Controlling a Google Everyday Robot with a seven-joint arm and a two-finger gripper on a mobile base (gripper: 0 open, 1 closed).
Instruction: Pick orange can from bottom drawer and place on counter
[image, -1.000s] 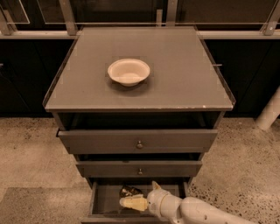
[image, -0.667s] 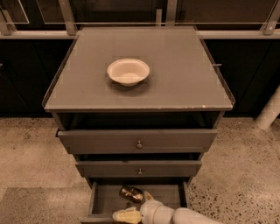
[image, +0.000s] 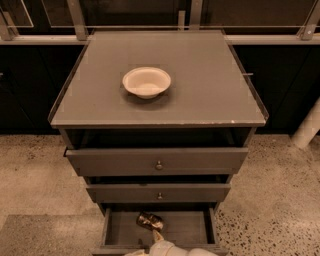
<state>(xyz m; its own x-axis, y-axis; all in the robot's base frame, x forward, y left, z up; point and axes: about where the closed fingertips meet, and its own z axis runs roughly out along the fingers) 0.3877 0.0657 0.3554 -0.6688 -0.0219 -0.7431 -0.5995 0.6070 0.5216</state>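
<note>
The orange can (image: 149, 220) lies on its side at the back of the open bottom drawer (image: 190, 231), left of its middle. My gripper (image: 146, 244) comes in from the bottom edge of the camera view, just in front of the can. It is open, with one pale fingertip (image: 158, 235) close to the can's right end and the other low at the left, partly cut off by the frame. The grey counter (image: 200, 85) tops the cabinet above.
A cream-white bowl (image: 146, 82) sits on the counter, left of centre. The two upper drawers (image: 159, 161) with round knobs stand slightly pulled out above the bottom one. Speckled floor surrounds the cabinet, and a white post (image: 307, 127) leans at the right.
My arm and gripper have drawn back toward the bottom edge of the view and a little left. The can lies where it did.
</note>
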